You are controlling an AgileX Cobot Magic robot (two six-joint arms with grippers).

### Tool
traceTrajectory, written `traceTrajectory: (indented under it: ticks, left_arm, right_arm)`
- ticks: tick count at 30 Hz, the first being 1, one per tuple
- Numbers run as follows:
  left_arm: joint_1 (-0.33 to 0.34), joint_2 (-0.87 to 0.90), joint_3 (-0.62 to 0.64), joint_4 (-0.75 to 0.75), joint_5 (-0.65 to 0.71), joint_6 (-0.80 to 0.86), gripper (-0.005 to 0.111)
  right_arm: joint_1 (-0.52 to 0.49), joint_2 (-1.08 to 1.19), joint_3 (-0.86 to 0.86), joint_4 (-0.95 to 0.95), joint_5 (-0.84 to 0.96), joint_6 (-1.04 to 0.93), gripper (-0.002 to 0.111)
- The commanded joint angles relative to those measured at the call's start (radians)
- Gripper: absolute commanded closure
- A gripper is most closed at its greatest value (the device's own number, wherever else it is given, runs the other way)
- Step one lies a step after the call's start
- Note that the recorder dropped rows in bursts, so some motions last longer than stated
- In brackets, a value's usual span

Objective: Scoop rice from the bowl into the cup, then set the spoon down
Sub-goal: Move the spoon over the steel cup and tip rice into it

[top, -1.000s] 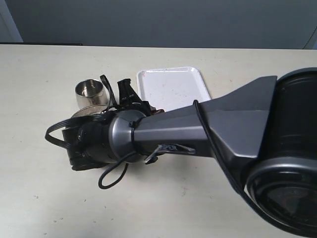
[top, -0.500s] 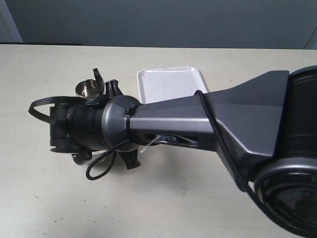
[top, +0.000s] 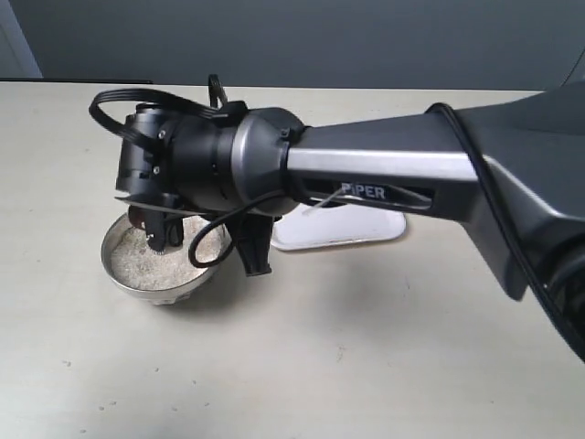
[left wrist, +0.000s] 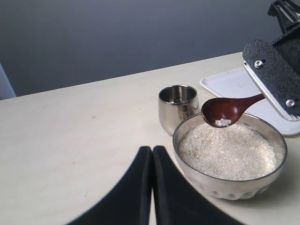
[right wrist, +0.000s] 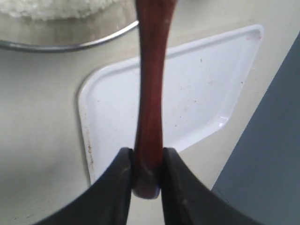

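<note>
While the right gripper (right wrist: 147,164) clamps the tail end of the spoon (left wrist: 228,111) between its two dark fingers (right wrist: 115,187), the item hangs with its oval scoop just above the rice (left wrist: 229,150), over the side of the bowl (top: 117,273) nearest the cup (left wrist: 177,105). Spoon: slim reddish-brown wood, stiff, judged very light; the handle is smooth, so liable to swivel in a two-pad pinch if the scoop drags through the grains. The present hold is at the extreme end of the handle, which gives reach but a long lever; a hold nearer mid-handle would steady it, though the current one looks square and firm. Load: only a small clump of white grains in the scoop; loose, dry and free-running, they will spill at any tilt, so the scoop wants keeping level on the way across. Bowl: wide polished steel, well filled, left of the white tray (top: 366,233) on the pale table (top: 366,366); judged heavy enough to stay put. Cup: small steel tumbler, upright, no rice visible inside from this angle, just beside the bowl's rim; light and slick, may slide or tip if knocked; hidden by the arm in the exterior view. Left gripper (left wrist: 151,151): fingers pressed together on nothing, away from the bowl, idle.
</note>
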State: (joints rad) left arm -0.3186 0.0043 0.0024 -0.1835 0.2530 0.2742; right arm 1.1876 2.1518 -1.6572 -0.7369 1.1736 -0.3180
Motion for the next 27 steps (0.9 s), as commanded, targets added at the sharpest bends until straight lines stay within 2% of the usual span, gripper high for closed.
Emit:
traceTrajectory:
  ticks: [1,11,27]
  left_arm:
    - [-0.005,-0.004,-0.002,0.001,-0.014,-0.003,0.106]
    - [-0.005,-0.004,-0.002,0.001,-0.014,-0.003,0.106]
    - [-0.005,-0.004,-0.002,0.001,-0.014,-0.003,0.106]
  right_arm:
    - [-0.041,-0.013,-0.006,0.042,0.007,-0.003,0.109]
    - [-0.126,-0.013,-0.006,0.076,-0.095,0.008,0.109]
    - [-0.215,0.090,-0.179,0.112,-0.240,0.060,0.109]
